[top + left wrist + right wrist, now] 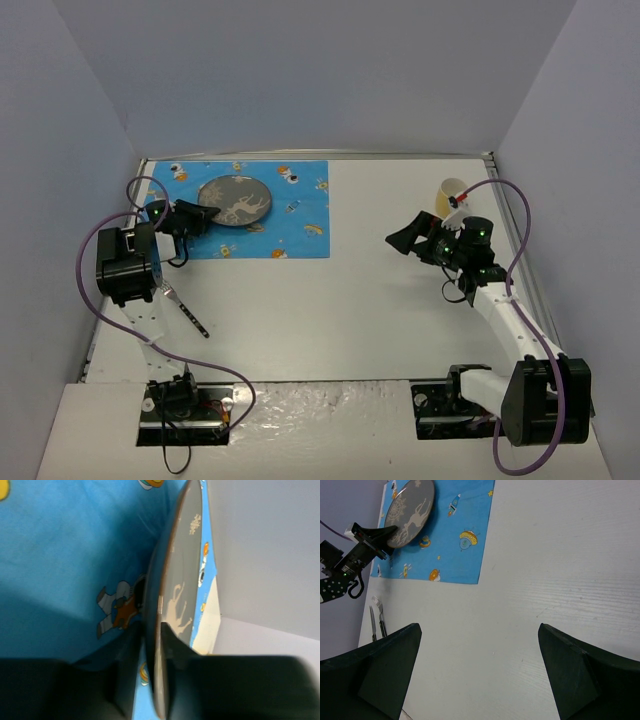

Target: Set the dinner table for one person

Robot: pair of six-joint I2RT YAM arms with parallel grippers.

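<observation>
plate (236,200) on mat (300,215), far-L of dinner table (350,300) | L gripper (205,215) astride plate rim, clamped or loose: can't tell | R gripper (405,235) jaws wide apart, empty | to do, prob.: cup (452,190), fork (380,614), knife (371,622) to mat

Grey plate (235,200) bears a pale deer print; mat (300,236) is blue, cartoon-patterned.

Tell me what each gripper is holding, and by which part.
The left gripper pinches the round grey deer-print plate by the rim nearest that arm. The right gripper is open, holding nothing.
</observation>
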